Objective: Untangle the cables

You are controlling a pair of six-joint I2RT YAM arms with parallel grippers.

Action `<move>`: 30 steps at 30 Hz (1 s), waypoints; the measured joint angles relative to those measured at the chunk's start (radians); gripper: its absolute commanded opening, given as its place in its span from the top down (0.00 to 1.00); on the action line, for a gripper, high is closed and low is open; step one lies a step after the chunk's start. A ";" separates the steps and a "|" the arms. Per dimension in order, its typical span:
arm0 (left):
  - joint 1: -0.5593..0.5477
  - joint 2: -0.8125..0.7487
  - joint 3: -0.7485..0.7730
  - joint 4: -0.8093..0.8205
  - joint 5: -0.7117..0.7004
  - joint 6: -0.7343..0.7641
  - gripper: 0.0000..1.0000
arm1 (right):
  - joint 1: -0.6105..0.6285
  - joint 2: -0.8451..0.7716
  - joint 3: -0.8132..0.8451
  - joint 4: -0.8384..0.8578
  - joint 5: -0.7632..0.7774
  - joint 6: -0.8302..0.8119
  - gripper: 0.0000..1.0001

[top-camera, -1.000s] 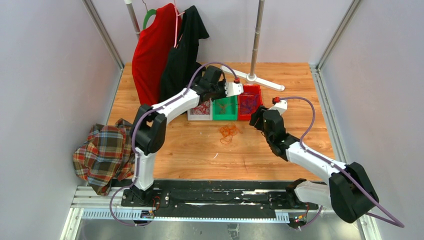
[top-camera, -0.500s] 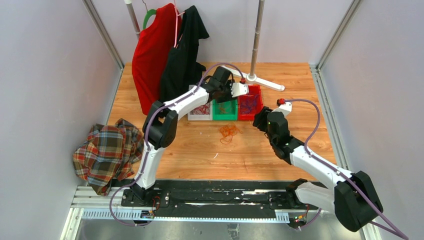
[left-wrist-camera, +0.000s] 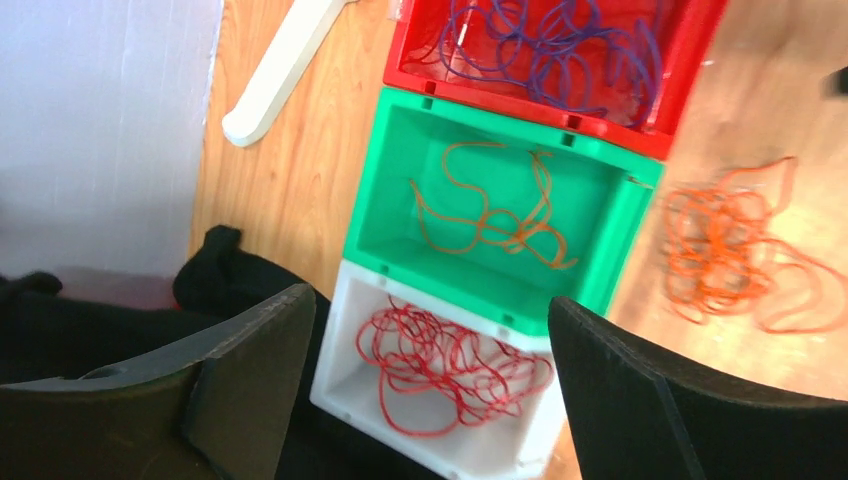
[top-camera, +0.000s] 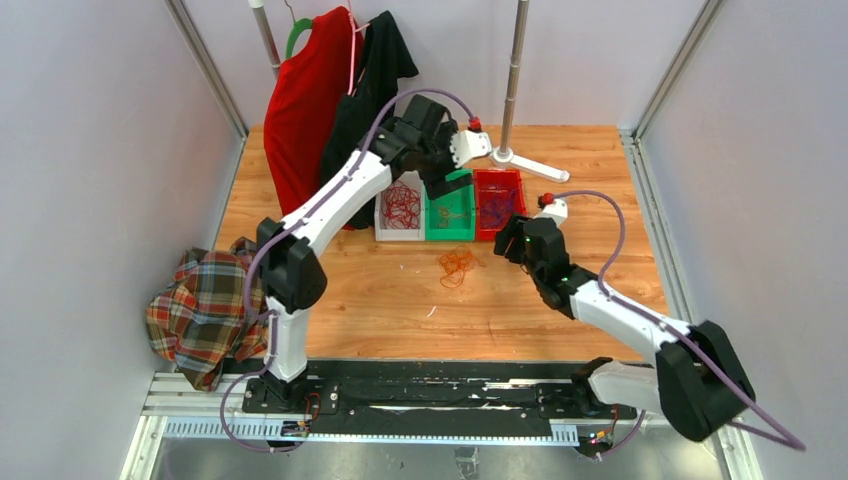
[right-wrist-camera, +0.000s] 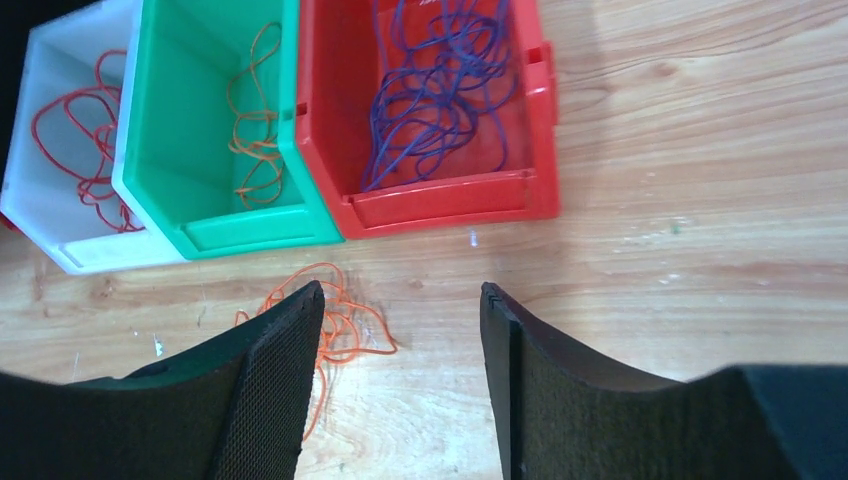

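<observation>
Both hands stand spread and empty: the left hand above the green bin, the right hand over the bench in front of it. Orange cables lie in the green bin, red cables and purple cables in the bins on either side of it, and a loose orange heap before it. A pinch into that heap may catch several loops, tightening the tangle.

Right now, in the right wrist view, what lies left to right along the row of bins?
white bin holding red cables → green bin holding orange cables → red bin holding purple cables. The loose orange tangle in front lies outside the row, so it is left out.
</observation>
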 measured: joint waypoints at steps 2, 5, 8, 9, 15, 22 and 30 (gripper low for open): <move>0.013 -0.055 -0.011 -0.035 0.032 -0.029 0.02 | 0.018 0.063 0.029 0.003 -0.021 0.003 0.42; 0.052 -0.161 -0.066 -0.076 0.090 -0.067 0.02 | 0.073 0.192 0.077 0.015 -0.050 0.015 0.43; 0.111 -0.271 -0.133 -0.124 0.143 -0.092 0.02 | 0.113 0.332 0.134 0.016 -0.068 0.021 0.46; 0.129 -0.302 -0.154 -0.133 0.154 -0.097 0.02 | 0.125 0.359 0.146 0.016 -0.071 0.021 0.47; 0.166 -0.409 -0.264 -0.176 0.217 -0.099 0.02 | 0.129 0.462 0.208 0.004 -0.055 0.010 0.68; 0.164 -0.418 -0.307 -0.200 0.283 -0.102 0.02 | 0.129 0.478 0.237 0.005 -0.056 -0.028 0.99; 0.164 -0.427 -0.317 -0.200 0.323 -0.089 0.02 | 0.129 0.352 0.202 0.008 -0.138 -0.054 0.99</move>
